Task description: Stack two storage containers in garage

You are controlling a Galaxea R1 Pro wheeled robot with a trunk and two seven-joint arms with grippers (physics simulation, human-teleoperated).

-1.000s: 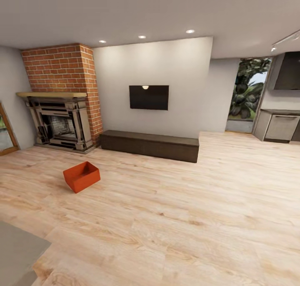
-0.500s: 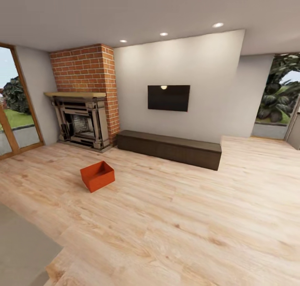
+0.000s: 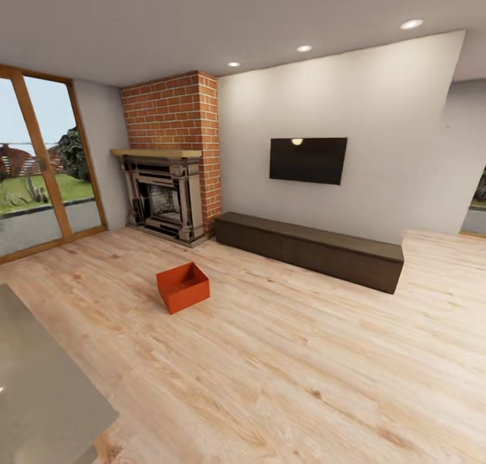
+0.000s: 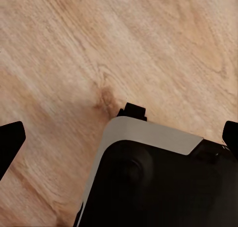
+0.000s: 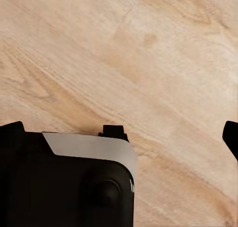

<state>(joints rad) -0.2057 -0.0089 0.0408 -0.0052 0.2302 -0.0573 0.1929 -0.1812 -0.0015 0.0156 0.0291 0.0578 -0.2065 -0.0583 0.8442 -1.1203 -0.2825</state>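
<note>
Both grippers hang over bare plank floor with fingers spread wide and nothing between them. In the left wrist view the left gripper (image 4: 119, 138) shows dark fingertips (image 4: 10, 140) cut off at the two frame edges, above the robot's base (image 4: 153, 182). The right gripper (image 5: 124, 133) shows the same, one fingertip (image 5: 232, 135) barely visible. From the head camera, one red-orange storage container (image 3: 183, 287) sits alone on the light wood floor (image 3: 304, 363) of the living room, well in front of the brick fireplace (image 3: 169, 194) and near the long dark bench (image 3: 314, 249). A grey surface (image 3: 40, 390) is cut off at the lower corner.
</note>
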